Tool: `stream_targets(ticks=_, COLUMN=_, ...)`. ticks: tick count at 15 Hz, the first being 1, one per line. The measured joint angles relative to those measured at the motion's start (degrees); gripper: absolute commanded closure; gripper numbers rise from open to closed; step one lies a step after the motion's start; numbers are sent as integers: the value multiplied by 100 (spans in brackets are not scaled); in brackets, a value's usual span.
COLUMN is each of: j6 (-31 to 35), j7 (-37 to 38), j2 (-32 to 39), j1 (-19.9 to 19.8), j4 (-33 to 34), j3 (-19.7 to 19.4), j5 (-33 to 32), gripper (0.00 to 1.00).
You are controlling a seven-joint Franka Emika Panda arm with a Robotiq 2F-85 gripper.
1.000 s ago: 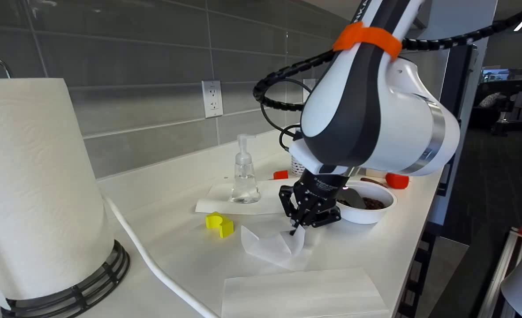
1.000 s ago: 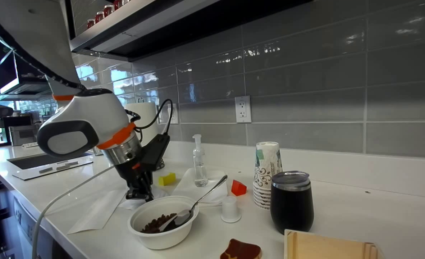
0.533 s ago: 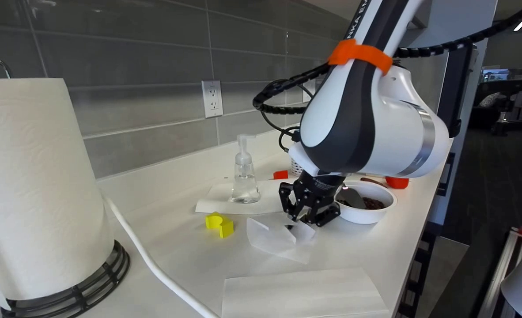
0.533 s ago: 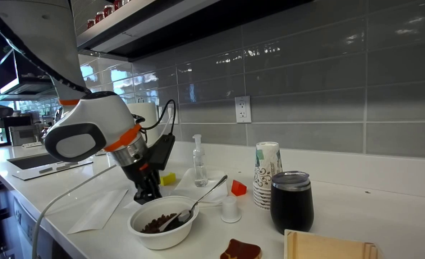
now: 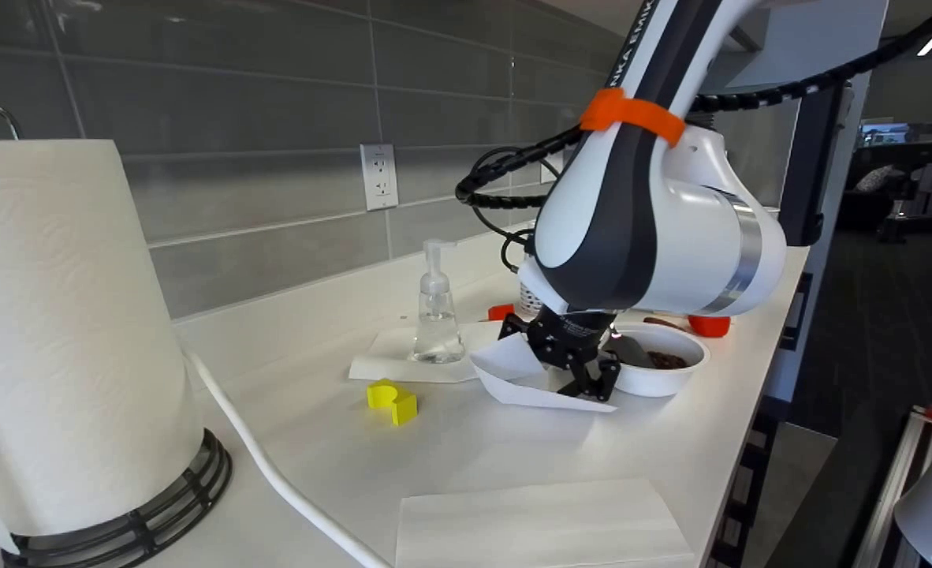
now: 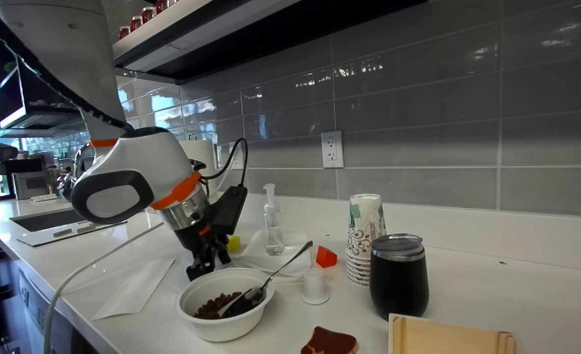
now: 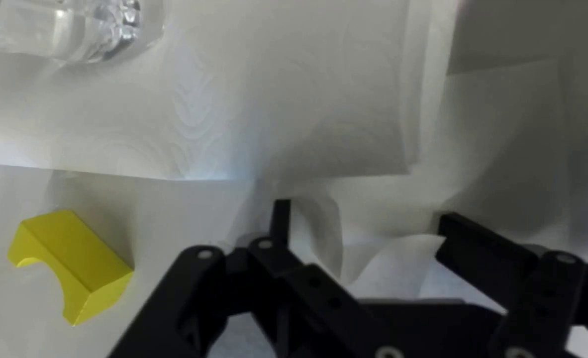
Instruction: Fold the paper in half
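The paper (image 5: 511,360), a thin white sheet, lies on the counter in front of the bowl in an exterior view. It is bent, with one flap standing up and a lower edge curling toward the camera. My gripper (image 5: 558,380) is low over it, jaws spread wide; the raised flap hides one finger. In the wrist view the gripper (image 7: 366,226) stands open, and a curled edge of the paper (image 7: 398,263) rises between the fingers, its corner at the right-hand one. Whether they touch, I cannot tell. Bowl and gripper mostly hide the paper in an exterior view (image 6: 212,268).
The white bowl (image 5: 655,383) with a spoon (image 6: 290,260) is close beside the gripper. A soap bottle (image 5: 438,315) stands on another white towel (image 7: 274,99). A yellow block (image 5: 393,401), a flat white sheet (image 5: 545,525) and a paper-towel roll (image 5: 64,331) are nearby.
My gripper has gone from shut to wide open. The paper has slid with the gripper toward the bowl and the towel, and its flap stands differently. The bowl and spoon have shifted slightly.
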Motion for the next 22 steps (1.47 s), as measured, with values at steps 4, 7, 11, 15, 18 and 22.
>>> stream_targets(ticks=4, j6=0, j7=0, j2=5, j1=125, j4=2, j3=-146, j5=-2, gripper=0)
stream_targets(ticks=7, j6=-27, j7=6, j2=3, j1=193, j4=7, j3=-200, j5=66, gripper=0)
stream_targets(ticks=11, j6=-151, j7=6, j2=-19, j1=241, j4=32, j3=-221, j5=293, gripper=0)
stream_targets(ticks=15, j6=-325, j7=6, j2=-126, j1=286, j4=61, j3=-223, j5=713, gripper=0)
stream_targets(ticks=18, j6=-343, j7=6, j2=-278, j1=349, j4=79, j3=-203, j5=1050, gripper=0)
stream_targets(ticks=22, j6=-343, j7=6, j2=-440, j1=447, j4=82, j3=-139, j5=1451, gripper=0)
